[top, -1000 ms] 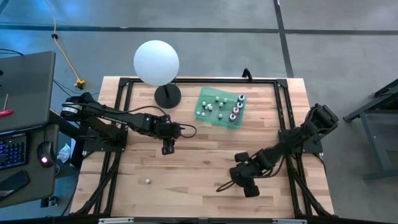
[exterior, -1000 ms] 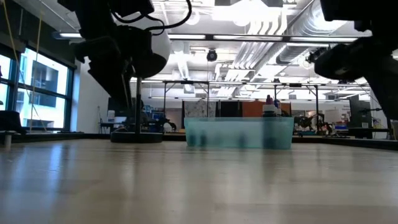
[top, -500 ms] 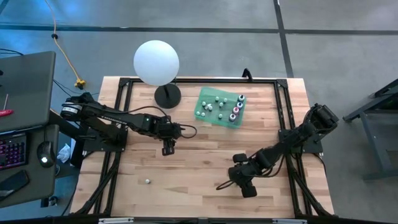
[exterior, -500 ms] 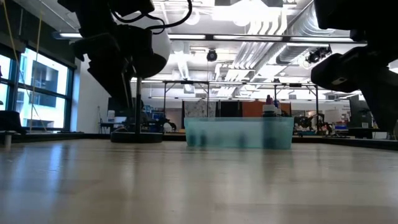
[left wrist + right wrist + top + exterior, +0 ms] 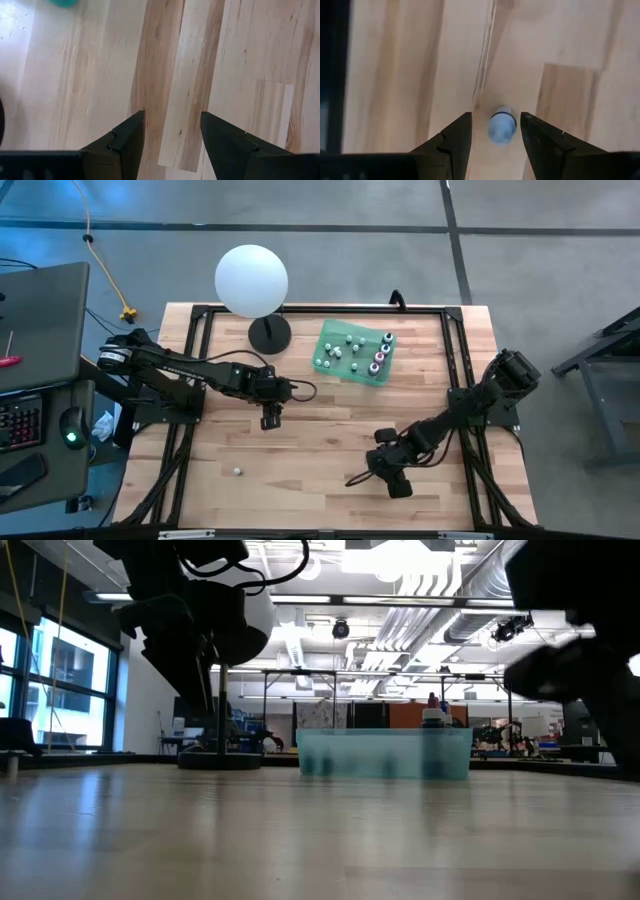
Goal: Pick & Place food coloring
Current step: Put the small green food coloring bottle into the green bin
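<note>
Several tiny food coloring bottles with whitish caps stand in a green tray [image 5: 355,352] at the table's far middle. One lone bottle [image 5: 237,471] lies on the wood near the near-left part. Another bottle [image 5: 501,129], pale blue with a white end, lies on the table between the open fingers of my right gripper [image 5: 495,116]; I cannot tell whether they touch it. In the high view my right gripper [image 5: 394,482] covers that bottle. My left gripper [image 5: 270,418] hangs open above bare wood at the table's middle left [image 5: 172,125].
A white globe lamp [image 5: 251,280] on a black round base [image 5: 269,333] stands at the far edge, left of the tray. A black frame [image 5: 190,380] runs around the table top. The tray [image 5: 385,753] shows in the low view behind open wood.
My right gripper has come down toward the table and moved slightly toward the near-left. Its arm shows lower at the right of the low view. The left arm has kept still.
</note>
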Robot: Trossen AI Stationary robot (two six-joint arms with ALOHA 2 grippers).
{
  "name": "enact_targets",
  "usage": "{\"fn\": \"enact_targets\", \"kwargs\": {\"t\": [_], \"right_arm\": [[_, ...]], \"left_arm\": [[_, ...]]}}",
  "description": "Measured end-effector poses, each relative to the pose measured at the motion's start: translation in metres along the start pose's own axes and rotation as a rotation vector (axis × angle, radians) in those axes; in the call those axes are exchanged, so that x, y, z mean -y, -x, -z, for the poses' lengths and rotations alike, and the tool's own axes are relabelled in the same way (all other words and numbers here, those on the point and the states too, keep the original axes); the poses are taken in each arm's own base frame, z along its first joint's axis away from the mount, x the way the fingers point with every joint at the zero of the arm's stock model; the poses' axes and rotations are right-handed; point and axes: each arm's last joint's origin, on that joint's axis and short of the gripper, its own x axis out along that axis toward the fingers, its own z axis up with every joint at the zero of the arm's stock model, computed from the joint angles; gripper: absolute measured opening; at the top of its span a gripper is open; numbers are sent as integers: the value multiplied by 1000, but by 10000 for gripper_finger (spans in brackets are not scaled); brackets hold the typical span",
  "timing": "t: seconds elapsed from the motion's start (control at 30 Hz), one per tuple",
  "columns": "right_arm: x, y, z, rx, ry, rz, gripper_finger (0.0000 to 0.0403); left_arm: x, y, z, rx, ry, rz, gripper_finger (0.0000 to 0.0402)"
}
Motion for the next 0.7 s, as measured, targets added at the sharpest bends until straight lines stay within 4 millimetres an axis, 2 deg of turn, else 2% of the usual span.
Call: {"fn": "enact_targets", "kwargs": {"t": [0.1,0.43,0.53,0.7], "right_arm": [[1,-8,2,-29,7,7,161],[2,-8,1,-24,12,4,157],[2,-8,0,-41,7,-31,138],[9,-7,-3,-63,-22,-75,74]], "left_arm": [[0,0,0,0,0,0,186],[0,0,0,0,0,0,186],[0,0,0,0,0,0,186],[0,0,0,0,0,0,186]]}}
